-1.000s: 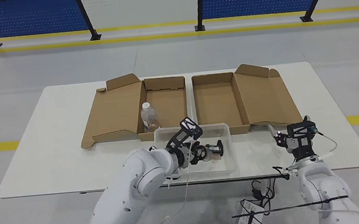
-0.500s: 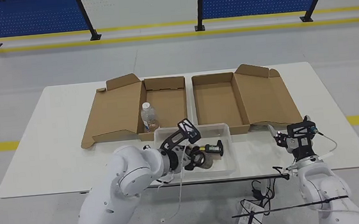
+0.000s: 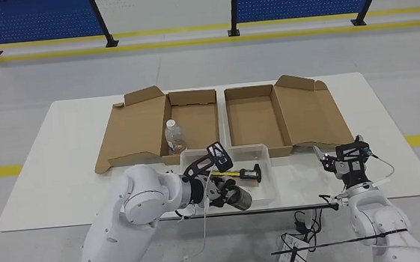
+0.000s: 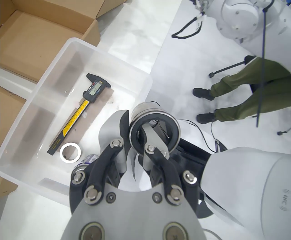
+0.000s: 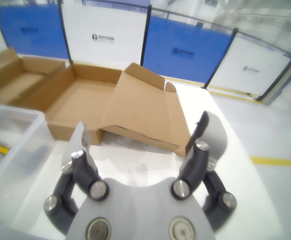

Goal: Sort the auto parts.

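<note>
"Bearing [image 4: 149, 109] out of the bin [image 4: 109, 56]?"
"Judging so: the left hand [image 4: 134, 125] pinches its wall (one finger inside the bore), raised at the bin's near edge. Right hand [image 5: 142, 122] spread, over the tabletop [image 3: 64, 181]."
"Next?"
"Carry it across to a cardboard box [image 3: 254, 123], lower, then let go."

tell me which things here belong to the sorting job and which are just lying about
Job: bearing in the left pincer, metal ring, clear bin, box with the bottle, other box.
Lying about: plastic bottle; caliper, probably a tool.
</note>
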